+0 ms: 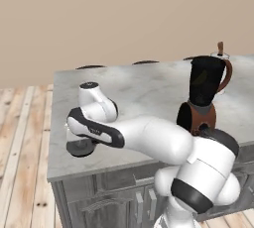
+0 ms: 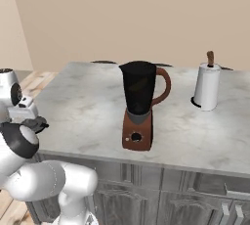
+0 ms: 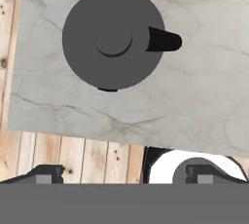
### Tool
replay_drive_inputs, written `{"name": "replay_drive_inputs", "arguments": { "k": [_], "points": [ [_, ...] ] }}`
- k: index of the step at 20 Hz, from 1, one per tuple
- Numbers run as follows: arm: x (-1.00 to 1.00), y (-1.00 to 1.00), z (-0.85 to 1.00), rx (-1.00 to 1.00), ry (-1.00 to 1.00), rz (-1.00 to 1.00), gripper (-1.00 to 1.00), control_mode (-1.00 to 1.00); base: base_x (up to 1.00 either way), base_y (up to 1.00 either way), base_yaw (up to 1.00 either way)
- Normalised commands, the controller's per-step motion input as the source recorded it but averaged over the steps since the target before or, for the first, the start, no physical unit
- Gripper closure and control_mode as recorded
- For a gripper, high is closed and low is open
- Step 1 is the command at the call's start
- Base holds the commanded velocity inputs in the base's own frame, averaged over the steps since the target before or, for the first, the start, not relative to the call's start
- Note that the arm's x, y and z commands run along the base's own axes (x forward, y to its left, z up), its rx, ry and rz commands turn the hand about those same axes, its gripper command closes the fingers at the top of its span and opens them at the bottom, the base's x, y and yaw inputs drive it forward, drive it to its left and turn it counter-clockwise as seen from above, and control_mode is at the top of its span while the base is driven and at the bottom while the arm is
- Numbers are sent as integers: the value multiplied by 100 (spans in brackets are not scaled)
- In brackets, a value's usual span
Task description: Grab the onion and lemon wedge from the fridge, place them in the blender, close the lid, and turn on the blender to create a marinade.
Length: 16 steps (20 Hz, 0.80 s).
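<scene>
The gripper (image 3: 121, 175) hangs with its jaws spread wide and nothing between them, looking straight down near the corner of the marble island counter (image 3: 194, 91). The lid (image 3: 113, 38), a flat dark-grey disc with a raised centre knob and a small tab jutting to one side, lies on the stone just ahead of the fingertips (image 3: 46, 174), which sit past the counter edge over the plank floor (image 3: 73, 155). In the left base view the lid (image 1: 82, 147) peeks out beneath the bent arm. The blender (image 2: 140, 106) stands well apart toward the middle of the counter, jug open on top, with a paper towel roll (image 2: 207, 86) beyond it. The step in hand looks like fetching the lid: centre over the knob, descend squarely, keep the tab clear of the fingers, and close only once both straddle the knob.
</scene>
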Motion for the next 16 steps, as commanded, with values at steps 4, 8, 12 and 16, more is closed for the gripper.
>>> {"name": "replay_drive_inputs", "arguments": {
  "k": [4,8,12,16],
  "points": [
    [38,1,-17,-2,1,0,-100,-100,0,0,0],
    [37,0,-27,-3,0,-1,-100,-100,0,0,0],
    [23,2,-27,0,0,0,-100,-100,0,0,0],
    [17,11,-27,0,0,0,-100,-100,0,0,0]
  ]
}}
